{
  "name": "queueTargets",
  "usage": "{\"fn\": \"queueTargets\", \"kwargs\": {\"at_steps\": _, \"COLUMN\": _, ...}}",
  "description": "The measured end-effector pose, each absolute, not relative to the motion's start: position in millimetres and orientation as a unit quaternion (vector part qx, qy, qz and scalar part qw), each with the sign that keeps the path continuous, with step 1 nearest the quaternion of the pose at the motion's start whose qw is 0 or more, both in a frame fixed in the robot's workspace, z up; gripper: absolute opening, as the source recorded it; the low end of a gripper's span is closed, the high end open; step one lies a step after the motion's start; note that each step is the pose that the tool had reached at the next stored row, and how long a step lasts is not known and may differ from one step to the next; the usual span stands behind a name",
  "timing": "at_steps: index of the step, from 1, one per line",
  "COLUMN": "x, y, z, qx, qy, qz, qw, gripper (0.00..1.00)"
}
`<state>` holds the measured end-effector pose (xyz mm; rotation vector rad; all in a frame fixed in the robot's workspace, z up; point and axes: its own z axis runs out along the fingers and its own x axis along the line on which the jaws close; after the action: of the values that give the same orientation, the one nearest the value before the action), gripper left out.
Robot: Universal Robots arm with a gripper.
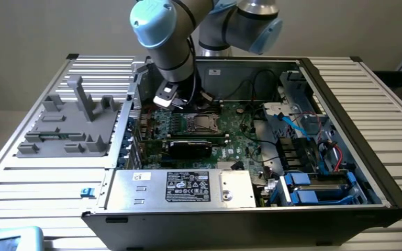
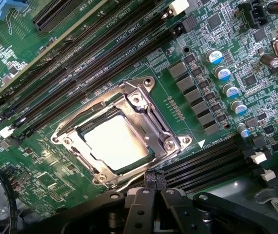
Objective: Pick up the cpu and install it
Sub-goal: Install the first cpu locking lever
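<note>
The chip is seen seated flat within its socket frame on the board, far side of the case; the gripper hovers near, fingers pressed together, empty. Any press is best kept square.

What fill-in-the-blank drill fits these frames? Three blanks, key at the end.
1. The cpu lies in the socket on the ___ board.
2. The arm reaches into the open case from ___.
3. The grey holder stands outside the case, on the exterior view's ___.
Missing words: green; above; left.
</note>
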<state>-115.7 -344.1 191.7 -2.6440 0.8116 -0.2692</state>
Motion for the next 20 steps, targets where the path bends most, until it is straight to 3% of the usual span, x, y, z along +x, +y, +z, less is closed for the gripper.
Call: {"fn": "queueTargets", "kwargs": {"at_steps": 20, "x": -104, "y": -344, "z": 192, "qx": -0.933, "qy": 0.296, "qz": -0.096, "qw": 0.179, "gripper": 0.11}}
